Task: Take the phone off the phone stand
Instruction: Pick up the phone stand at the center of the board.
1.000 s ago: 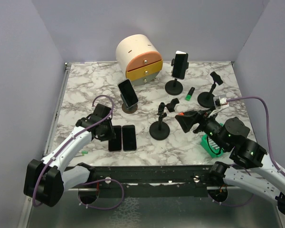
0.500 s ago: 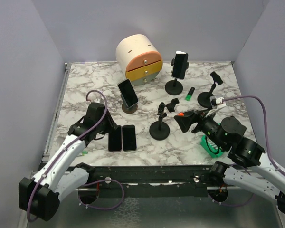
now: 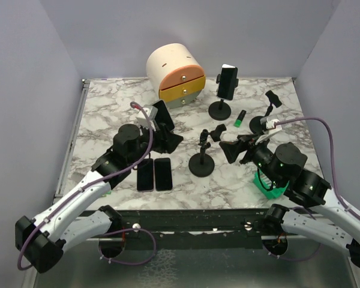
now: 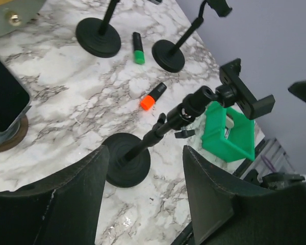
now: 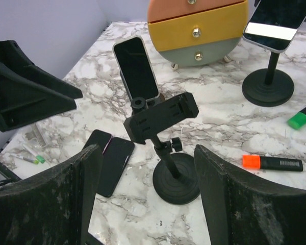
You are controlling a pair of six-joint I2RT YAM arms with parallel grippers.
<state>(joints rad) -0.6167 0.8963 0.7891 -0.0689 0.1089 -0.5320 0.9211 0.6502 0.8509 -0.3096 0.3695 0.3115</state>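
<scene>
A black phone leans in a low round phone stand whose base is hidden behind my left gripper. The left wrist view catches that phone at its left edge. My left gripper is open and holds nothing, pointing past the phone toward an empty clamp stand. A second phone sits clamped on a tall stand at the back. My right gripper is open and faces the empty clamp stand; beyond my right gripper stands the leaning phone.
Two phones lie flat side by side near the front. A round drawer unit stands at the back. Another empty stand, a green highlighter, an orange marker and a green bin are on the right.
My left arm swung away from the flat phones, up and to the right, in front of the leaning phone, and its jaws opened wider. The right gripper barely shifted.
</scene>
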